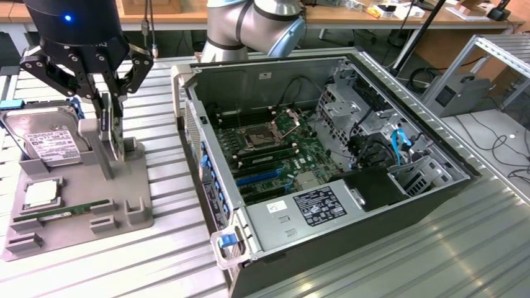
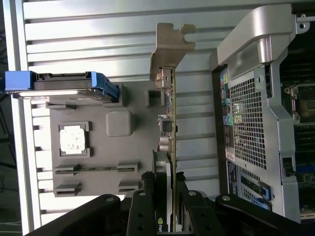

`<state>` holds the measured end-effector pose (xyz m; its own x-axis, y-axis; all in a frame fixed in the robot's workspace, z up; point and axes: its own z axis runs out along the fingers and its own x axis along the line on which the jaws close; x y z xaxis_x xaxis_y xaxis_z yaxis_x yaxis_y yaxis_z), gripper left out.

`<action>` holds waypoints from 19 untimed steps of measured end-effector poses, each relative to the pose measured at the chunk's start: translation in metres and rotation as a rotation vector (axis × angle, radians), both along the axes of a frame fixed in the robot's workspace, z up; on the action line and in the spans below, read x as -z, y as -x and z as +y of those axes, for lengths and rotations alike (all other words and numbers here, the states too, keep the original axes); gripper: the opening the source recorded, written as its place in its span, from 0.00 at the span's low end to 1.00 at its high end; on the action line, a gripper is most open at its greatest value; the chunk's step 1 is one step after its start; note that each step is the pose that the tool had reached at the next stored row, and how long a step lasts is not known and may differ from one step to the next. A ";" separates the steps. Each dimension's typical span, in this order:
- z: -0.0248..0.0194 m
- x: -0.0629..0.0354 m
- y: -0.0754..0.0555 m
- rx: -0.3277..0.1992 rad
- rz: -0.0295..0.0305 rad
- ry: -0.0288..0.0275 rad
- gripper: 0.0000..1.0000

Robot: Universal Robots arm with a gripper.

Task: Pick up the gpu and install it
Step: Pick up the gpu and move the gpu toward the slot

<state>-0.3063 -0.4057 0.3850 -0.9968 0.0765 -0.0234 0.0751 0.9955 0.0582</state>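
- The tool (image 1: 109, 104) (image 2: 164, 178) hangs over the grey holder tray (image 1: 128, 208) (image 2: 138, 147), its black fingers (image 2: 143, 209) pressed from both sides onto the gpu (image 1: 113, 129) (image 2: 170, 113), pinching it.
- The gpu stands on edge over the tray. From the wrist view it is a thin dark slab seen edge-on, with a silvery bent end bracket (image 2: 170, 44) at the far end. Small connectors show along its side, and near the fingers there is a green mark that cannot be read.
- Just beside it, the hard drive (image 1: 46, 143) (image 2: 59, 83) leans in the tray; its white label carries print too small to read.
- A processor chip (image 1: 37, 195) (image 2: 74, 139) and a green memory stick (image 1: 62, 211) (image 2: 96, 168) also lie in the tray.
- The open computer case (image 1: 463, 180) sits on the ribbed metal desk (image 1: 166, 261). Inside it is a black label (image 1: 319, 206) with unreadable white text.
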 end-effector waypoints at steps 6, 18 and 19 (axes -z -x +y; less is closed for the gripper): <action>0.0000 -0.0080 0.000 0.000 -0.0001 -0.0003 0.27; 0.0000 -0.0192 0.000 0.000 0.0000 -0.0004 0.27; 0.0000 -0.0200 0.000 0.000 -0.0001 -0.0005 0.27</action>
<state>-0.3063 -0.4057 0.4050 -0.9968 0.0766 -0.0234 0.0751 0.9954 0.0587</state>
